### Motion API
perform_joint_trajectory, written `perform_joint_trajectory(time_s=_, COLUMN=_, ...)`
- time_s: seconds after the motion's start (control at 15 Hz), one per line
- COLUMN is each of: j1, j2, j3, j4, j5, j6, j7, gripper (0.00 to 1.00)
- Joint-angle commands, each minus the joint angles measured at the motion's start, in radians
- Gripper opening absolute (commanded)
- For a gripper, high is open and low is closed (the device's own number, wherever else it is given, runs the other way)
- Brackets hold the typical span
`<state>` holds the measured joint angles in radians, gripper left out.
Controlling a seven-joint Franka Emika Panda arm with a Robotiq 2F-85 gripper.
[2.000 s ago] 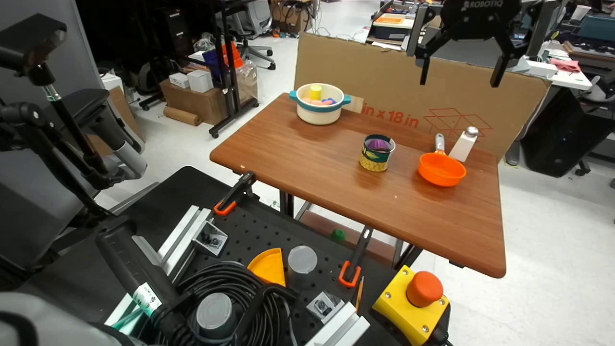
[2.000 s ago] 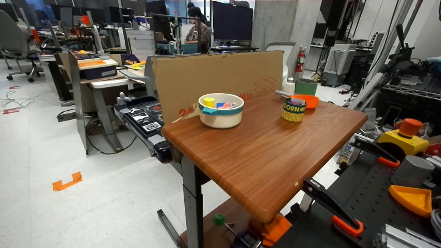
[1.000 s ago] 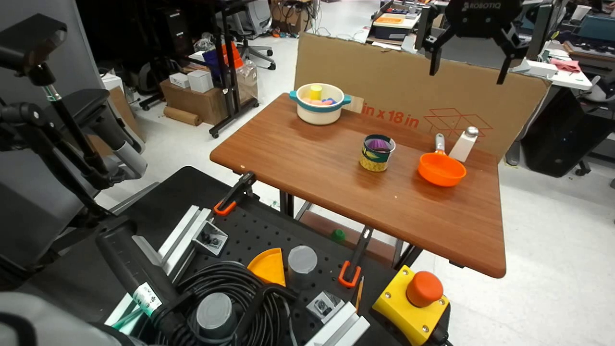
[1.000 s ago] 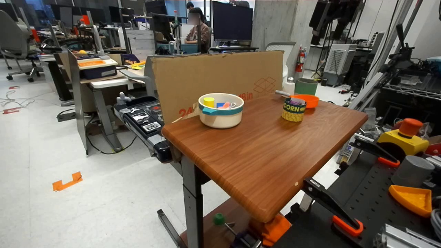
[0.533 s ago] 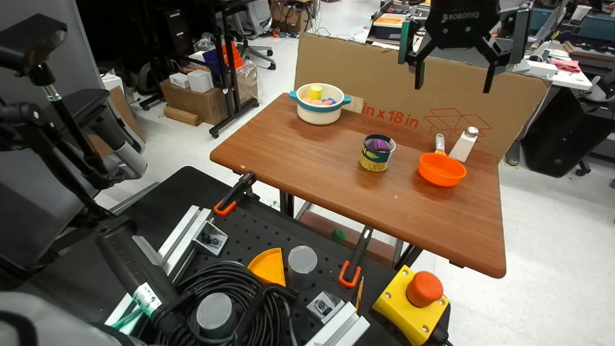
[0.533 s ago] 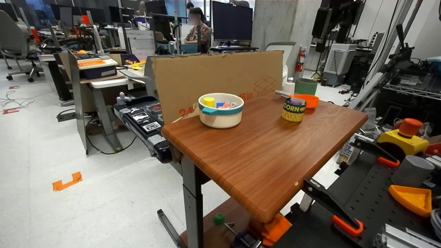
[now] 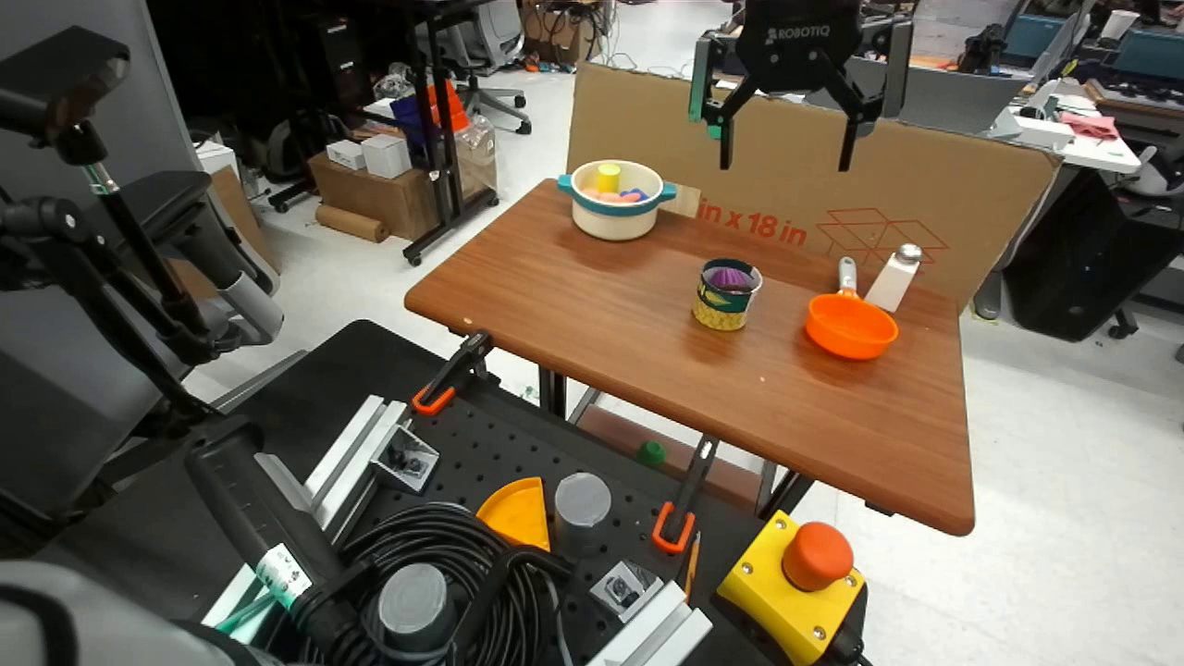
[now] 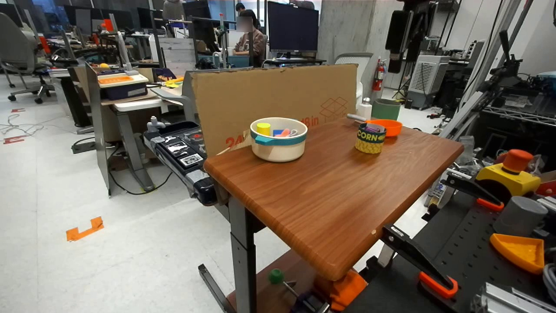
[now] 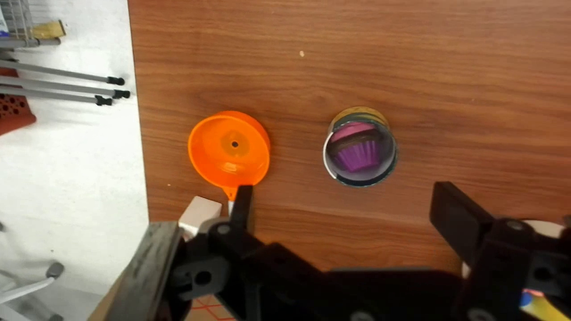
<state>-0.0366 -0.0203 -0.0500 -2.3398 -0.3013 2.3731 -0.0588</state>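
Gripper (image 7: 785,166), black, two-fingered, spread and empty, has traversed away from one short edge of the brown wood-grain worktop (image 7: 592,305), apparently improving alignment with the yellow-green cylindrical corn can (image 7: 725,298).

Black two-fingered Robotiq gripper (image 7: 785,169), white lettering (image 7: 797,33) on its body, hangs fingers-down from the top edge in both exterior views. Slim black fingers (image 9: 242,207) stand wide apart, nearly parallel. Wrist view: dark jointed linkages (image 9: 283,265) fill the lower edge, one finger per side.
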Motion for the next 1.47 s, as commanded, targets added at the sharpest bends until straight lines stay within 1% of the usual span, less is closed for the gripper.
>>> perform_joint_trajectory(time_s=0.0, j1=0.007, j2=-0.024, j3=0.010, j4=-0.037, j5=0.044, j6=0.034, j7=-0.128, gripper=1.00)
perform_joint_trajectory(time_s=0.07, j1=0.008, j2=-0.027, j3=0.010, j4=-0.058, j5=0.066, j6=0.085, j7=-0.135, gripper=1.00)
perform_joint_trajectory(time_s=0.33, j1=0.018, j2=-0.034, j3=0.017, j4=-0.136, j5=0.096, j6=0.232, j7=-0.150, gripper=1.00)
perform_joint_trajectory(time_s=0.47, j1=0.030, j2=-0.037, j3=0.029, j4=-0.172, j5=0.070, j6=0.287, j7=-0.121, gripper=1.00)
perform_joint_trajectory(time_s=0.73, j1=0.042, j2=-0.036, j3=0.050, j4=-0.212, j5=-0.015, j6=0.329, j7=-0.056, gripper=1.00)
perform_joint_trajectory(time_s=0.93, j1=0.028, j2=-0.043, j3=0.044, j4=-0.210, j5=-0.121, j6=0.342, j7=0.027, gripper=1.00)
perform_joint_trajectory(time_s=1.0, j1=0.021, j2=-0.044, j3=0.040, j4=-0.194, j5=-0.152, j6=0.320, j7=0.050, gripper=1.00)
perform_joint_trajectory(time_s=1.13, j1=0.008, j2=-0.035, j3=0.031, j4=-0.160, j5=-0.136, j6=0.286, j7=0.053, gripper=1.00)
perform_joint_trajectory(time_s=1.4, j1=-0.008, j2=-0.007, j3=0.009, j4=-0.082, j5=-0.008, j6=0.171, j7=-0.033, gripper=1.00)
